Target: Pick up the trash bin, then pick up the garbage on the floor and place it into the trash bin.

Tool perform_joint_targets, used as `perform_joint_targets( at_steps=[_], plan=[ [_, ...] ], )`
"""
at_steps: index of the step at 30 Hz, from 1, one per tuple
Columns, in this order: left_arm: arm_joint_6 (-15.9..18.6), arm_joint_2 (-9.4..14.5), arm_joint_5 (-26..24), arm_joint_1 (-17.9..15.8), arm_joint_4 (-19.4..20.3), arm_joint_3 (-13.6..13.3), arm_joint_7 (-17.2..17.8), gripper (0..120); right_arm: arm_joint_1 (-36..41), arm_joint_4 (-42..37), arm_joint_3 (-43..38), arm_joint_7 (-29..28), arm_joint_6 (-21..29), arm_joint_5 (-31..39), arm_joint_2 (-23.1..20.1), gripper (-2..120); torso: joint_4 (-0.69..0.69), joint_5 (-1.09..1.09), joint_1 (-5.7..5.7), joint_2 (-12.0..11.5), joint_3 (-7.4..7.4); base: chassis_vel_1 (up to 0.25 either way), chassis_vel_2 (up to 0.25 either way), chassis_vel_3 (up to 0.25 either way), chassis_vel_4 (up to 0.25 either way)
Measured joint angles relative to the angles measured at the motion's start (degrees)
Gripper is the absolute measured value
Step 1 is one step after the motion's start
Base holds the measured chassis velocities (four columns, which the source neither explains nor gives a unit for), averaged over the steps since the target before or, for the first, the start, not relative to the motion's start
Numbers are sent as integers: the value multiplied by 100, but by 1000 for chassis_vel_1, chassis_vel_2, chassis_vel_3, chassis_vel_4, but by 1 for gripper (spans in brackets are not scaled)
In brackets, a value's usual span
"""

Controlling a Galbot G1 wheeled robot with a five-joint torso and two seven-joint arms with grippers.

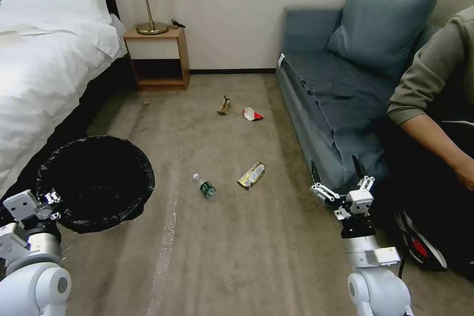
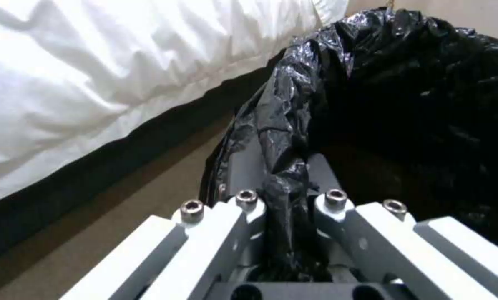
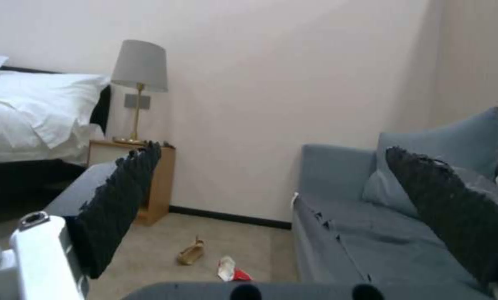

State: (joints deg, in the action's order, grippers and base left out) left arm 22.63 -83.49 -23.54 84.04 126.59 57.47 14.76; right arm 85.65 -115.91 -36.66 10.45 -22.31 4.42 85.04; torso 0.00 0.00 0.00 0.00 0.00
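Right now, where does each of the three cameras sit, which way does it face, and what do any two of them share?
Head view: high on the robot, looking forward and down at the carpet; left gripper on the trash bin, open right gripper near the sofa.
Left wrist view: along the left gripper, shut on the trash bin rim beside the bed.
Right wrist view: between its own fingers, toward the far wall.
Shared: head and right wrist views both show the red-and-white carton and the lamp.

1. Soft, even room light; the white bed nearly blows out in the head view.
2. The trash bin interior reads solid black.
3. Wrist views look soft; near fingers blur.
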Motion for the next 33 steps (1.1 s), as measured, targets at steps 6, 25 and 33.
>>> perform_joint_targets(
  at_steps=[6,25,33],
  plan=[
    [-48,-3,5,30,-22,16,-19,5,18,-5,-13,3,-10,6,8,100,0,0,0,0,0,-72,69,63,-72],
    [-110,0,-17,73,-71,57,-86,5,41,57,15,61,-76,-9,43,100,0,0,0,0,0,-87,90,86,-89],
    [-130,1,-14,58,-144,60,-97,5,-28,141,-6,70,-36,59,49,100,0,0,0,0,0,-98,99,95,-101]
  ],
)
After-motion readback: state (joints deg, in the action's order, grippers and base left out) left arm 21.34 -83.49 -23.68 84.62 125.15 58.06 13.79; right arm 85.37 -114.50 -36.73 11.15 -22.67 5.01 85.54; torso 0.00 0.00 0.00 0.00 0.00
